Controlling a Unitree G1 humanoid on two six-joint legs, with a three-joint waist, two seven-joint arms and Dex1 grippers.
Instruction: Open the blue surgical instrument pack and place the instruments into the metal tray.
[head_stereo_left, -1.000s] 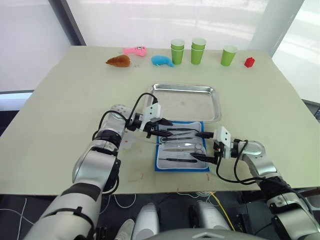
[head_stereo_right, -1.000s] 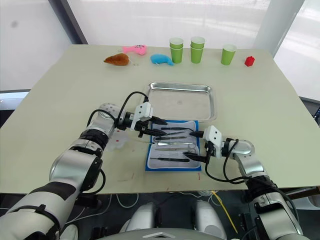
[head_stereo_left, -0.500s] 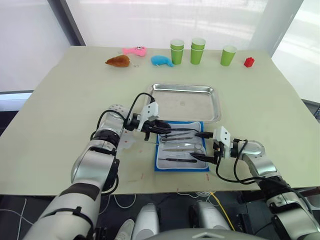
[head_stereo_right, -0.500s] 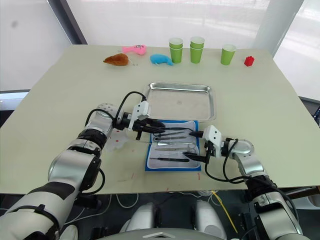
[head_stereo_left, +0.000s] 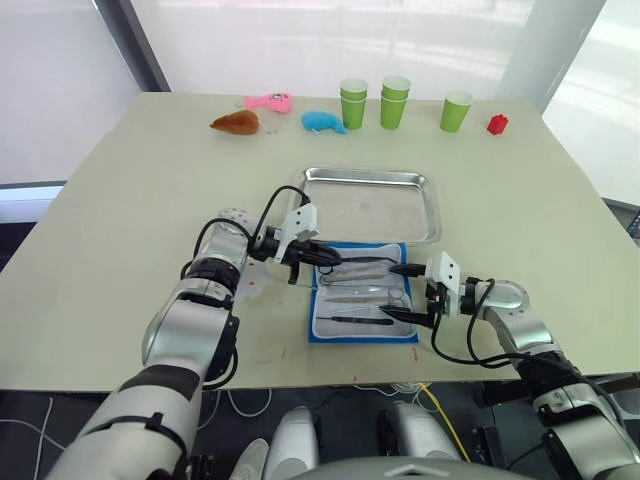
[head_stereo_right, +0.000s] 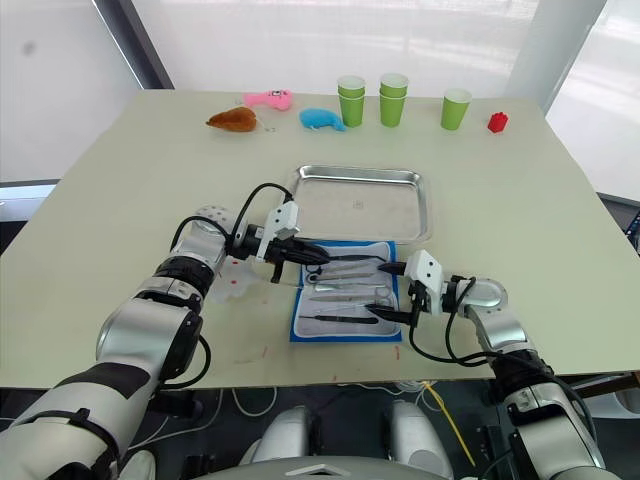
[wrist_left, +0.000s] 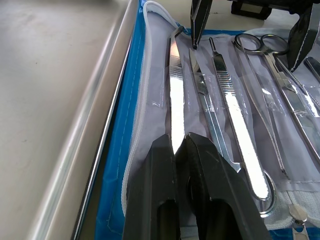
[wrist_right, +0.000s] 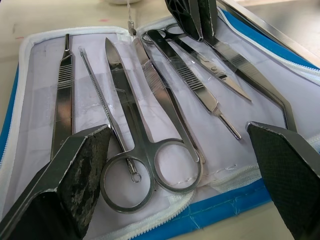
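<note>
The blue surgical instrument pack (head_stereo_left: 363, 293) lies open on the desk (head_stereo_left: 120, 200), touching the near rim of the empty metal tray (head_stereo_left: 372, 204), with the instruments (wrist_right: 150, 115) tucked under clear pockets in its whitish lining. The left pincer (wrist_left: 178, 150) is pinched shut on the long angled tweezers (wrist_left: 175, 95) nearest the tray. The right pincer (head_stereo_left: 402, 291) is spread wide and empty at the pack's other end. To do this well, I judge the tweezers should slide straight out along their pocket while the right pincer steadies the pack, then lift over the rim.

Pale beige table (head_stereo_left: 130, 190), bright frosted windows (head_stereo_left: 300, 40) behind, dark window post (head_stereo_left: 135, 45)
</note>
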